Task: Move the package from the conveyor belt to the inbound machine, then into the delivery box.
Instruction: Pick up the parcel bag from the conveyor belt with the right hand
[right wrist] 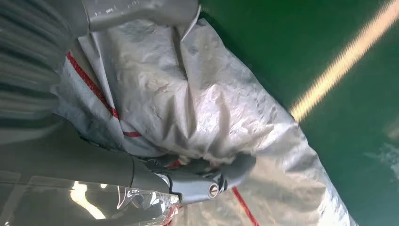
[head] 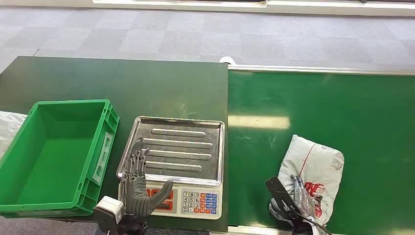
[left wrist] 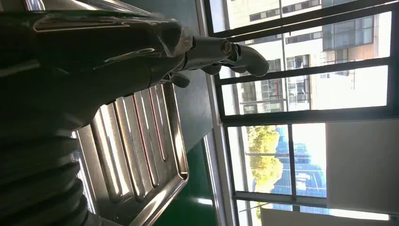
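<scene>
The right hand (right wrist: 188, 176) is closing its fingers (right wrist: 235, 167) on the soft, crinkly package (head: 313, 171) lying at the near edge of the conveyor belt (head: 342, 107), which is looking light and slippery, while the left hand (head: 139, 183) is hanging open over the scale (head: 195, 147)

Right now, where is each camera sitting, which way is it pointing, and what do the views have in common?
Head view: high on the body, looking forward and down at the green crate, scale, conveyor belt and package; left hand and right hand show.
Left wrist view: behind the left hand, over the scale's steel tray, towards windows.
Right wrist view: behind the right hand, fingers on the package.
Shared: tray in head and left; package in head and right.
</scene>
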`<action>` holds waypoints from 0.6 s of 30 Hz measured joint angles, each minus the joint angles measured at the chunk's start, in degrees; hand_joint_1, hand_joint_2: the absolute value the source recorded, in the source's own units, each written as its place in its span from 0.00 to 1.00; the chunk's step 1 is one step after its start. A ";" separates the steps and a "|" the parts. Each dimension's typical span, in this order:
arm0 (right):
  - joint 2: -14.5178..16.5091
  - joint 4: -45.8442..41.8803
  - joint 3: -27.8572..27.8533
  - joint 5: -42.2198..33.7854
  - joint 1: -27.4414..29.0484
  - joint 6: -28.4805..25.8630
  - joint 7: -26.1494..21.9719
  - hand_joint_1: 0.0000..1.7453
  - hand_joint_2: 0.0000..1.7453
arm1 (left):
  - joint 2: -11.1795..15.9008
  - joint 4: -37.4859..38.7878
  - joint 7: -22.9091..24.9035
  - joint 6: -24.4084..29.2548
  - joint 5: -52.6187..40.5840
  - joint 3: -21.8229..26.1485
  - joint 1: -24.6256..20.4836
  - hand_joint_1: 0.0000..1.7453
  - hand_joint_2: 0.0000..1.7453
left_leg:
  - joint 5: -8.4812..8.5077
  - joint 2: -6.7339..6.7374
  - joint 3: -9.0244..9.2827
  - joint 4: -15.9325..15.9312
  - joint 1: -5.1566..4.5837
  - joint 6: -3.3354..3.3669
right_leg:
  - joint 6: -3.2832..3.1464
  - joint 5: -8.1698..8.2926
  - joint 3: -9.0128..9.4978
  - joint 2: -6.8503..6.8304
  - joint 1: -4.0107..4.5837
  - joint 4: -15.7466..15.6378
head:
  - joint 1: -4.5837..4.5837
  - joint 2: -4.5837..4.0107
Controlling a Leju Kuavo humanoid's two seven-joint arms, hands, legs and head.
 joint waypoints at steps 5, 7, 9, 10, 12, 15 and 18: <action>-0.35 0.84 0.06 -0.03 -1.05 0.08 -0.01 1.00 1.00 | 0.00 0.01 0.03 0.02 -0.05 0.01 0.00 0.00 1.00 | 0.00 0.04 0.24 0.00 0.00 0.00 | -0.01 0.04 0.20 0.04 0.00 -0.01 | 0.01 0.00; -0.55 1.26 0.07 -0.04 -1.60 0.14 -0.07 1.00 1.00 | -0.01 0.02 0.03 0.03 -0.11 0.02 0.01 0.00 1.00 | 0.01 0.04 0.34 0.00 0.00 0.00 | -0.01 0.05 0.26 0.04 0.00 -0.01 | 0.00 0.00; -0.78 1.74 0.09 -0.11 -2.20 0.30 -0.22 1.00 1.00 | -0.05 0.02 0.05 0.09 -0.19 0.05 0.02 0.00 1.00 | 0.01 0.04 0.39 0.00 0.01 0.00 | -0.01 0.05 0.29 0.05 0.02 -0.01 | 0.00 0.00; -0.88 1.99 0.09 -0.25 -2.50 0.37 -0.44 1.00 1.00 | -0.09 0.02 0.08 0.19 -0.25 0.06 0.04 0.00 1.00 | 0.01 0.04 0.39 0.00 0.02 0.00 | -0.01 0.05 0.30 0.05 0.02 -0.01 | 0.00 0.00; -1.05 2.47 0.09 -0.85 -3.04 0.25 -1.18 1.00 1.00 | -0.16 0.02 0.12 0.48 -0.39 0.09 0.10 0.00 1.00 | 0.01 0.03 0.38 0.00 0.03 -0.01 | -0.01 0.05 0.33 0.05 0.03 0.00 | 0.00 0.00; -1.13 2.91 0.08 -1.68 -3.58 -0.22 -2.09 1.00 1.00 | -0.24 0.02 0.14 0.85 -0.66 0.13 0.23 0.00 1.00 | 0.01 0.02 0.33 0.00 0.03 -0.01 | -0.01 0.04 0.31 0.04 0.04 0.00 | -0.01 0.00; -1.11 3.20 0.07 -2.34 -3.83 -0.82 -2.80 1.00 1.00 | -0.32 0.02 0.14 1.01 -0.70 0.16 0.36 0.00 1.00 | 0.01 -0.01 0.26 0.00 0.03 -0.01 | -0.01 0.03 0.27 0.03 0.04 0.00 | 0.00 0.00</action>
